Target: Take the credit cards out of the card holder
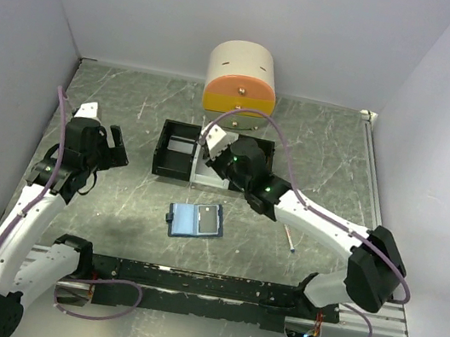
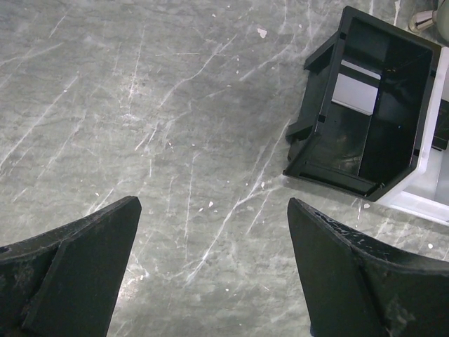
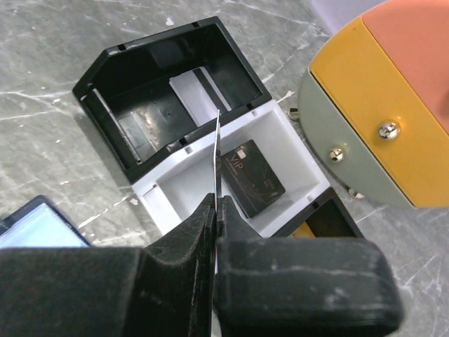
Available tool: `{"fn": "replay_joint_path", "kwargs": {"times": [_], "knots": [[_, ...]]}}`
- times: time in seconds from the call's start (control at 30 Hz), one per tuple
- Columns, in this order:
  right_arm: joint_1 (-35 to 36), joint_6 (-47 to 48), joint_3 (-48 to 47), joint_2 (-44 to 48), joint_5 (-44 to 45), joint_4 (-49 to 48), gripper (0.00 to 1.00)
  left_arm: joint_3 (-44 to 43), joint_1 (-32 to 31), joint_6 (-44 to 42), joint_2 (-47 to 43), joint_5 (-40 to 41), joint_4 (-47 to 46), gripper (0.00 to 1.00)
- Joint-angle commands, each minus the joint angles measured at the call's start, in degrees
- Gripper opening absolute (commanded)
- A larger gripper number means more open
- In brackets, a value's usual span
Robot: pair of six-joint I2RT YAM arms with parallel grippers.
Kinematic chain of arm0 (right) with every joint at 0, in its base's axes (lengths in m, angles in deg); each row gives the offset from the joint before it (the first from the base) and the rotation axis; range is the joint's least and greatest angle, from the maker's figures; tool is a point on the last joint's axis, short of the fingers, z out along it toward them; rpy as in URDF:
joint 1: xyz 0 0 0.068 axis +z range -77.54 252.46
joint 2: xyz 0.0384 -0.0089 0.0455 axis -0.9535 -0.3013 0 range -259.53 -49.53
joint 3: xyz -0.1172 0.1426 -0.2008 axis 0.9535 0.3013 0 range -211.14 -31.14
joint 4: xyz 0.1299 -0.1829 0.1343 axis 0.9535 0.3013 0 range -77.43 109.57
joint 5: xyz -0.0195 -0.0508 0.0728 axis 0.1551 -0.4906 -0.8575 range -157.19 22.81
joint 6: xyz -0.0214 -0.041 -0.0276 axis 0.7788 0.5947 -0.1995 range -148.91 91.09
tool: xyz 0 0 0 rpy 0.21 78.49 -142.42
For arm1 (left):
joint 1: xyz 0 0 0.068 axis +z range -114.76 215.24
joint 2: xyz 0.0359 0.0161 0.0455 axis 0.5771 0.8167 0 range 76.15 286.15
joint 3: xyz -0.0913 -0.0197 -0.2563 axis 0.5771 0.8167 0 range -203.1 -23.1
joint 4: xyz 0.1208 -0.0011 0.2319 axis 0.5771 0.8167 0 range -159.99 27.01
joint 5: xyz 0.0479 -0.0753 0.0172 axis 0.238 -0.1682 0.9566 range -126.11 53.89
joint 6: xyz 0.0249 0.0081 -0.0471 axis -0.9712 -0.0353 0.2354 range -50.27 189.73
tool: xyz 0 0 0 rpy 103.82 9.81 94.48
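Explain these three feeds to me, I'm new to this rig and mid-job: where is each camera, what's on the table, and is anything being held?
Two robot arms stand at the near edge of a table. The overhead view looks down from behind them. The other two views come from a camera on each wrist, so the dark shapes at the bottom are that arm's own fingers.

The left gripper is open and empty over bare table. The right gripper is shut on a thin card, seen edge-on, above the white middle compartment of the tray. A black card lies in that compartment, and a pale card in the black one beside it.

The opened card holder lies nearer the arms, with a syringe to its right. A round cream and orange box stands behind the tray.
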Motion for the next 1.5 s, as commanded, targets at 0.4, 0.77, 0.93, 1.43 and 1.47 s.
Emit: {"fn": "replay_joint_path", "kwargs": {"times": [0.4, 0.77, 0.93, 1.43, 1.47], "knots": [[-1.38, 6.73, -6.14, -14.04, 8.14, 0.54, 0.0, -0.13, 0.27, -0.75, -0.52, 0.57, 0.06, 0.98], [-2.52, 15.71, -13.1, -24.36, 8.42, 5.25, 0.0, -0.22, 0.29, -0.89, -0.22, 0.55, 0.06, 0.98], [-3.93, 19.15, -16.7, -28.55, 10.78, 5.95, 0.0, -0.17, 0.29, -0.98, 0.17, 0.32, 0.05, 0.98], [-5.79, 26.74, -19.41, -36.72, 10.55, 2.12, 0.01, -0.07, 0.29, -1.16, 0.96, -0.08, -0.02, 0.96], [-5.87, 27.17, -19.58, -37.04, 11.05, 2.0, 0.02, -0.06, 0.29, -1.22, 1.05, -0.16, 0.03, 0.96]]}}
